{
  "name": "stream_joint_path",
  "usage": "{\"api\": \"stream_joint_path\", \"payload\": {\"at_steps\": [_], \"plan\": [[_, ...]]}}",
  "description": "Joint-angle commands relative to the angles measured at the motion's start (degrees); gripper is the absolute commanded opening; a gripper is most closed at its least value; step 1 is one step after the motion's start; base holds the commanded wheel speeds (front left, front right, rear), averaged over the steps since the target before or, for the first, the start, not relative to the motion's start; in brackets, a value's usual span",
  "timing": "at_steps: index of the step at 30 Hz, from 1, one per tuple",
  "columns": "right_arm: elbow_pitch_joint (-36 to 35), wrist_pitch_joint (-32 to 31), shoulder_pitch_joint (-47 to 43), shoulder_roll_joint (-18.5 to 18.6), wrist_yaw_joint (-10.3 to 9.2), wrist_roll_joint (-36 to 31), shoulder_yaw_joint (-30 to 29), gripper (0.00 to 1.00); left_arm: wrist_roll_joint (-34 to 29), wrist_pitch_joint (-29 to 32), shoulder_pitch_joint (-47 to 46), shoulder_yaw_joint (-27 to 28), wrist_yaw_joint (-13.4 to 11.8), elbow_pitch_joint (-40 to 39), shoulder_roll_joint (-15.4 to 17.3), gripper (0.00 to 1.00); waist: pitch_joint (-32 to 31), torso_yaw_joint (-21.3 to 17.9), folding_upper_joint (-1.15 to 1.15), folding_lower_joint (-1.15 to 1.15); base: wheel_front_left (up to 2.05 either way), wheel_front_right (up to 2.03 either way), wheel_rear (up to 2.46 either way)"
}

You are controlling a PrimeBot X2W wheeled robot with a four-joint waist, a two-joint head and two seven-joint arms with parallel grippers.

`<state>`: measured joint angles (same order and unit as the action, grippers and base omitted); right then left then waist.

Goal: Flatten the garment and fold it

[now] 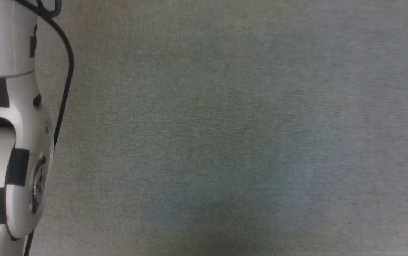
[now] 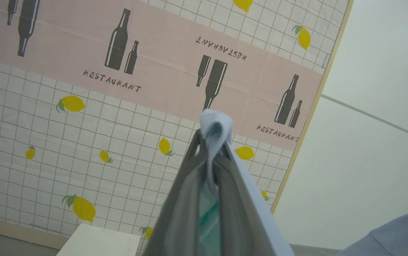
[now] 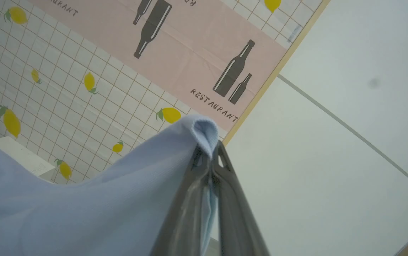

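Note:
The light blue garment hangs between my two raised grippers. In the right wrist view my right gripper is shut on a bunched edge of it, and the fabric spreads away to the left. My left gripper is shut on another pinch of the garment, which pokes out past the fingertips and runs down the right finger. More of the shirt shows at the lower right corner of the left wrist view. The head view shows my pale left forearm over grey floor.
Both wrist views look at a wall hanging with lemons, bottles and the word RESTAURANT, beside a plain white wall. A white box sits low in front of the hanging. Grey carpet spreads below the head camera.

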<state>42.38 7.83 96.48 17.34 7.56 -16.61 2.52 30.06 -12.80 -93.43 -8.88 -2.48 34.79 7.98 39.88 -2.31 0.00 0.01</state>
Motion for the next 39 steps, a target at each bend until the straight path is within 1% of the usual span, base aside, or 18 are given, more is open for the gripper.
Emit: {"api": "stream_joint_path", "payload": {"at_steps": [1,7,11,16,22,26,31,35,39], "plan": [[0.7,0.9,0.1,0.3,-0.08,0.1,0.6,0.00,0.2,-0.6,1.1,0.1,0.8,0.4,0.3,0.00,4.4,2.3,0.00,-0.01,0.00,0.00,0.00],[2.9,3.7,-2.2,1.4,-0.08,4.2,3.9,0.00,1.4,-1.0,4.1,-0.3,4.6,2.2,0.8,0.00,3.9,3.2,0.00,-0.01,0.00,0.00,0.00],[3.0,4.5,-5.6,2.9,-0.08,10.3,6.6,0.00,2.5,0.5,7.9,-0.9,6.5,2.0,2.0,0.00,2.1,3.6,0.00,-0.01,0.00,0.00,0.00],[0.0,3.6,-11.4,5.3,-0.08,19.6,10.3,0.00,5.0,3.7,13.9,-0.1,7.3,-1.5,3.8,0.00,-0.1,3.3,0.00,-0.01,0.00,0.00,0.00],[-7.5,1.2,-22.2,9.5,-0.08,29.3,11.5,0.00,7.7,5.9,25.4,0.5,7.4,-9.2,4.6,0.00,-4.2,3.3,0.00,-0.01,0.00,0.00,0.00],[-12.8,0.0,-31.2,11.4,-0.08,33.4,9.6,0.00,8.9,6.5,35.1,0.7,6.9,-15.6,5.1,0.00,-7.9,3.2,0.00,-0.01,0.00,0.00,0.00],[-19.3,-1.2,-42.5,11.6,-0.08,36.4,5.2,0.00,11.0,6.8,47.9,1.7,5.3,-24.4,5.1,0.00,-12.5,3.1,0.00,-0.01,0.00,0.00,0.00],[-24.5,-2.6,-51.9,9.7,-0.08,37.5,0.8,0.00,11.8,7.1,58.2,2.3,3.8,-31.0,5.4,0.00,-16.3,3.0,0.00,-0.01,0.00,0.00,0.00],[-29.8,-4.4,-61.7,6.3,-0.08,37.5,-3.8,0.00,12.9,8.4,68.2,2.2,3.0,-35.5,5.9,0.00,-20.3,2.9,0.00,-0.01,0.00,0.00,0.00]]}}
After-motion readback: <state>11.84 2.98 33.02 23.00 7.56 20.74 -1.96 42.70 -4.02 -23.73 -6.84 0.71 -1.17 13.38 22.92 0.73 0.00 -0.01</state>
